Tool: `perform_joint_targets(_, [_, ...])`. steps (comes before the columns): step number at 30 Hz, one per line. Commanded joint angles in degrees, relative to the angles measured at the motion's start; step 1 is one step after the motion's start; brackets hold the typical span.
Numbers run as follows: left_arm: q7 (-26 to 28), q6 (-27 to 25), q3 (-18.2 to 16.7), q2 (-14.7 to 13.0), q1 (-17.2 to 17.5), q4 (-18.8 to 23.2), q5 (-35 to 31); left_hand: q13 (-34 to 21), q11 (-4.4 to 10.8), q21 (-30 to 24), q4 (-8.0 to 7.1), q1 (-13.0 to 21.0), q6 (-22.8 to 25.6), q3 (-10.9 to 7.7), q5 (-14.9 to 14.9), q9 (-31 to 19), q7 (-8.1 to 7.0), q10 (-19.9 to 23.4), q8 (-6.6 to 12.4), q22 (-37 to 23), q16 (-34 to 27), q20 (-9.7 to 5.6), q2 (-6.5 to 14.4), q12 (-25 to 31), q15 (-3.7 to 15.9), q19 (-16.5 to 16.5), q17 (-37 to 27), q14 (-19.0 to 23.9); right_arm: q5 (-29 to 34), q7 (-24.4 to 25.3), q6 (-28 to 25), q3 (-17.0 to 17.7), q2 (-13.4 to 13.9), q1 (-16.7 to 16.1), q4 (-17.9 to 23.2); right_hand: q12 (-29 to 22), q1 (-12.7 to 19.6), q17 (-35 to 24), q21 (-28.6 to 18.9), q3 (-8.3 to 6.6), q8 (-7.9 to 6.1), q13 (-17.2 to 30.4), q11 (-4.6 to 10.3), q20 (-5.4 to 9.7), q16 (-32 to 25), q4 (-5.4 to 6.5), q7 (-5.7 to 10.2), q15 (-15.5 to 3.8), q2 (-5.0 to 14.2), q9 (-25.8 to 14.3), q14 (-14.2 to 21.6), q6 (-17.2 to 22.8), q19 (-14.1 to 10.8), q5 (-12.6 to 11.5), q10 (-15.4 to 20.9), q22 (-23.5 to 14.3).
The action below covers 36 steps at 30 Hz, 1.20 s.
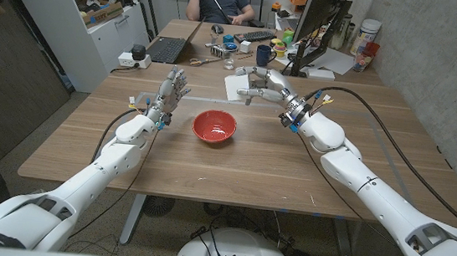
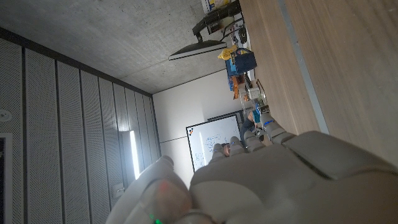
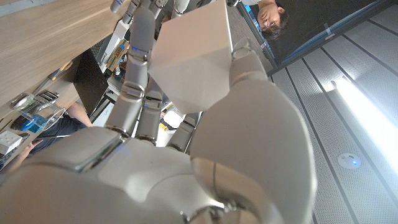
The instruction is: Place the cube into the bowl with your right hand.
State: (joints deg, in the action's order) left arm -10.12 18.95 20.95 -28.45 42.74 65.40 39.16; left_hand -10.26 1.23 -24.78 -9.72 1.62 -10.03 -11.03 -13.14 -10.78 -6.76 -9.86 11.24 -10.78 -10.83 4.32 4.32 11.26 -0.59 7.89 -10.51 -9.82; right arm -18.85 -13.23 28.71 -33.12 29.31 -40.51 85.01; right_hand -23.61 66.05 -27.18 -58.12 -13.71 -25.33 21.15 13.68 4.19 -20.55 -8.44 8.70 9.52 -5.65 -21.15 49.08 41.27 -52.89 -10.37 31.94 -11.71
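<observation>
White cube [image 3: 193,59]: held tight in the right hand [image 1: 264,86]
Red bowl [image 1: 213,127]: near that hand, apart
Left hand [image 1: 172,86]: holds nothing, fingers spread

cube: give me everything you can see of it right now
The cube is plain white with matte, flat faces and crisp edges, no markings visible; the material can't be told. The right hand holds it, a finger along one side and the thumb against the other, seen up close in the right wrist view. In the head view it shows as a white block at that hand, beyond the red bowl, not yet in it.
</observation>
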Motion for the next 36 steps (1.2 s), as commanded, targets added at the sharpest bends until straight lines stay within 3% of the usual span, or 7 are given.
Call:
perform_joint_targets(1, [0.01, -0.06, 0.0, -0.09, -0.15, -0.16, -0.1, -0.19, -0.28, 0.13, -0.01, -0.25, -0.35, 0.03, -0.1, -0.2, 0.11, -3.61, -0.07, -0.3, -0.06, 0.06, 2.18, 0.16, -0.25, -0.04, -0.25, -3.44, 3.25, -0.19, -0.51, -1.34, -0.15, 1.21, -0.91, -0.04, 14.5, -0.29, -0.34, -0.62, 0.03, 0.21, -13.2, 8.7, 0.08, 0.32, -8.34, -22.76, 13.75, -0.24, 16.39, 8.33, 2.91, 0.15, 13.45, -0.16])
perform_joint_targets(10, [-0.06, 0.12, 0.18, 0.11, -0.48, -0.4, -0.33, -0.19, -0.26, 0.19, 0.0, -0.25, -0.34, 0.09, -0.1, -0.2, 0.04, -3.61, -0.07, -0.31, -0.05, 0.1, 2.17, 0.16, -0.27, 0.0, -0.25, -3.46, 4.84, -0.79, -0.95, -2.39, 0.0, 2.02, -1.39, 0.05, 14.58, -0.29, -0.5, -0.7, 0.17, 0.39, -13.27, 8.69, 0.26, 0.31, -8.3, -22.8, 13.75, -0.2, 16.24, 8.33, 3.1, 0.16, 13.33, -0.07])
perform_joint_targets(15, [-0.1, 0.24, 0.33, 0.28, -0.67, -0.56, -0.47, -0.19, -0.19, 0.22, 0.0, -0.24, -0.27, 0.13, -0.11, -0.2, 0.06, -3.64, -0.04, -0.31, -0.04, 0.05, 2.17, 0.14, -0.18, -0.02, -0.25, -3.47, 9.74, 0.94, -1.17, -3.04, 0.93, 2.45, -0.43, 0.22, 14.83, -0.27, -0.46, -0.83, 0.22, 0.5, -13.27, 8.67, 0.44, 0.17, -8.23, -22.84, 13.69, -0.26, 16.02, 8.31, 3.35, 0.16, 12.99, 0.04])
perform_joint_targets(36, [0.73, 0.02, 0.42, 0.05, -0.33, 0.36, -0.89, -0.19, -0.15, 0.35, 0.03, -0.2, -0.19, 0.27, -0.16, -0.2, 0.13, -3.5, -0.02, -0.3, -0.06, -0.08, 2.15, 0.2, -0.05, -0.1, -0.24, -3.42, 18.5, 1.66, -0.39, -6.16, 0.63, 5.61, -0.98, 0.89, 15.26, -0.02, 0.19, -1.29, 0.62, 0.73, -13.06, 8.37, 1.53, 0.04, -8.27, -23.0, 13.6, -0.18, 14.43, 8.25, 4.95, 0.21, 12.02, 0.58])
